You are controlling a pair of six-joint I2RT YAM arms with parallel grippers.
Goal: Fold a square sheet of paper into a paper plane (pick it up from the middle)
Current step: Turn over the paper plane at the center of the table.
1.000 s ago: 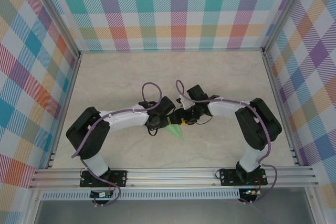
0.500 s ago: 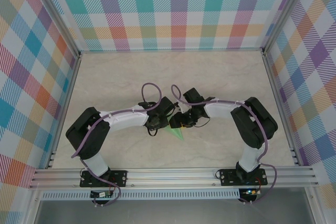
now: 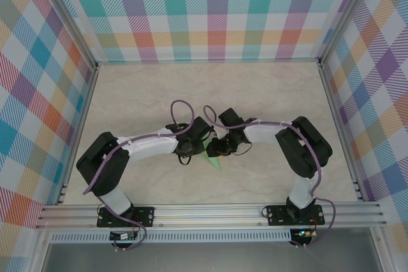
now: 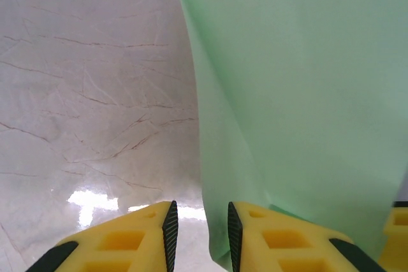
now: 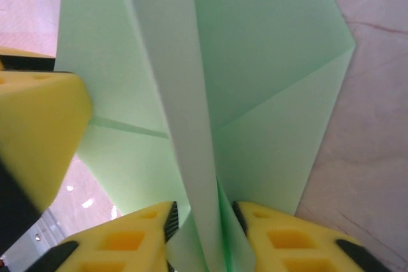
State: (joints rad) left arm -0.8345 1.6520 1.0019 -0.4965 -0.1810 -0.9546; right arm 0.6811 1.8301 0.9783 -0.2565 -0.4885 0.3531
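Your small, pointed, light green paper plane [image 3: 215, 162] is at the middle of the pale stone-patterned counter [image 3: 274, 93], tip toward its near edge. Your right end effector [image 5: 204, 234] has its jaws set close either side of the central fold, likely to take it by the middle. Your left end effector [image 4: 201, 237] stands narrowly parted, a paper edge in the slot, probably steadying. Whether either truly pinches, I cannot tell.

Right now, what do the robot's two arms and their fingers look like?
Both the left arm and right arm have white links between bulky black joint housings, with a thin purple cable looping along each. The fingers are yellow blocks with rectangular recesses and black ribbed inner pads.
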